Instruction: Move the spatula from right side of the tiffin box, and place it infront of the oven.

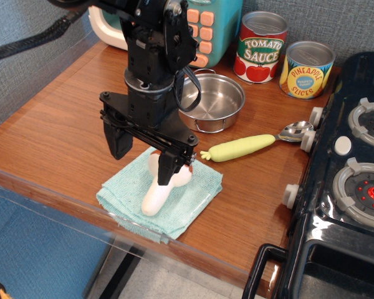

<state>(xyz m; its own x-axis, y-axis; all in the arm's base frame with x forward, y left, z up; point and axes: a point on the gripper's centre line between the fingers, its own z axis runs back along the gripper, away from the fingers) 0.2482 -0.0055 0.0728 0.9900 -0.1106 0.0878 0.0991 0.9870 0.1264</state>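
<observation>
The spatula [240, 148] lies flat on the wooden table, its pale yellow-green handle pointing left and its shiny metal head [296, 131] near the stove. It lies in front of and to the right of the tiffin box [213, 99], a round steel pan that stands empty. The oven [207, 28], with a teal front and salmon buttons, stands at the back, partly hidden by the arm. My gripper [142, 156] is open and empty. It hangs over a teal cloth, left of the spatula and apart from it.
A white toy mushroom [154, 198] lies on the folded teal cloth [193, 193] under my gripper. A tomato sauce can [260, 48] and a pineapple can [306, 70] stand at the back right. A black toy stove [349, 187] fills the right side. The table's front edge [62, 193] is close.
</observation>
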